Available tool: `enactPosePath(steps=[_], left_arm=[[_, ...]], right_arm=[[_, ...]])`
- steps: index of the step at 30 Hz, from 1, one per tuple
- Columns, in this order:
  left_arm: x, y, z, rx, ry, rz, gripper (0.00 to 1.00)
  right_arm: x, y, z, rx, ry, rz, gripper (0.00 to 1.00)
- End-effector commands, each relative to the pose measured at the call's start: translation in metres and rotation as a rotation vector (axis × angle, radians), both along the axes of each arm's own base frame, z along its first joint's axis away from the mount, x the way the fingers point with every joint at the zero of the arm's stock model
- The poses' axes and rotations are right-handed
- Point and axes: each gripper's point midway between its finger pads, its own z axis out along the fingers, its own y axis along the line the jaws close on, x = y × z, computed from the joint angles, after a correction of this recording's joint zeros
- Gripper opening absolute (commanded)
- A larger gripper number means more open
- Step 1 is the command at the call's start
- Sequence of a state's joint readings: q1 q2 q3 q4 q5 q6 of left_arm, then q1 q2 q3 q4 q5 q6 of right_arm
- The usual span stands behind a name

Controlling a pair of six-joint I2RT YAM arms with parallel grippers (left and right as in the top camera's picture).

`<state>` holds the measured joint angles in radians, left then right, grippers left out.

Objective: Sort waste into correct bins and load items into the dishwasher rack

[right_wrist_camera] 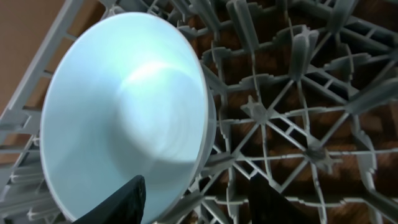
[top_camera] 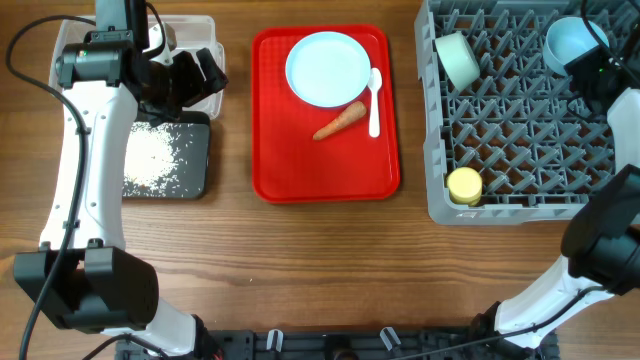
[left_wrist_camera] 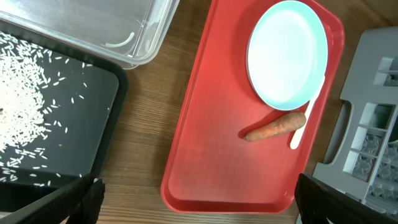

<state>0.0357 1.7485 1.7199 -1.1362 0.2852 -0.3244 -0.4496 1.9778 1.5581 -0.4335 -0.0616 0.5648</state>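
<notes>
My left gripper (top_camera: 196, 76) (left_wrist_camera: 199, 205) is open and empty, hovering by the clear tub (top_camera: 205, 30) above the black tray (top_camera: 200, 150) that holds loose rice (left_wrist_camera: 18, 93). On the red tray (top_camera: 300, 170) lie the pale-blue plate (top_camera: 328, 68), the orange carrot (top_camera: 340, 122) (left_wrist_camera: 277, 126) and the white spoon (top_camera: 375, 100). The grey rack (top_camera: 520, 150) holds the pale-green bowl (top_camera: 458, 58), the yellow cup (top_camera: 464, 185) and the light-blue bowl (top_camera: 572, 42) (right_wrist_camera: 118, 106). My right gripper (top_camera: 592, 66) (right_wrist_camera: 199, 202) is open, its fingers on either side of that bowl's rim.
The rack's upright pegs (right_wrist_camera: 298, 93) crowd round the right gripper. The rack's corner (left_wrist_camera: 367, 124) stands just right of the red tray. Bare wooden table (top_camera: 300, 270) runs along the front.
</notes>
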Motion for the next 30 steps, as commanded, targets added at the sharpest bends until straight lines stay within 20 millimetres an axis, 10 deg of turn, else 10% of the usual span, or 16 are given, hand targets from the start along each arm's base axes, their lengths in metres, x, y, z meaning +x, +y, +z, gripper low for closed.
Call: enactPosePath(steps=[1, 13, 17, 23, 30], left_arm=[[0.002, 0.0, 0.006, -0.001, -0.017, 0.002, 1.0], [0.002, 0.0, 0.006, -0.001, -0.017, 0.002, 1.0], [0.002, 0.0, 0.006, -0.001, -0.017, 0.002, 1.0], [0.002, 0.0, 0.006, -0.001, -0.017, 0.002, 1.0], [0.002, 0.0, 0.006, -0.001, -0.017, 0.002, 1.0]], right_arm=[[0.002, -0.006, -0.018, 0.003, 0.02, -0.026, 0.53], [0.001, -0.004, -0.023, -0.021, 0.048, 0.025, 0.04], [-0.005, -0.001, -0.017, -0.022, 0.059, 0.027, 0.04], [-0.008, -0.003, 0.037, -0.09, -0.025, 0.025, 0.04], [-0.031, 0.009, 0.144, -0.299, -0.135, -0.037, 0.04]])
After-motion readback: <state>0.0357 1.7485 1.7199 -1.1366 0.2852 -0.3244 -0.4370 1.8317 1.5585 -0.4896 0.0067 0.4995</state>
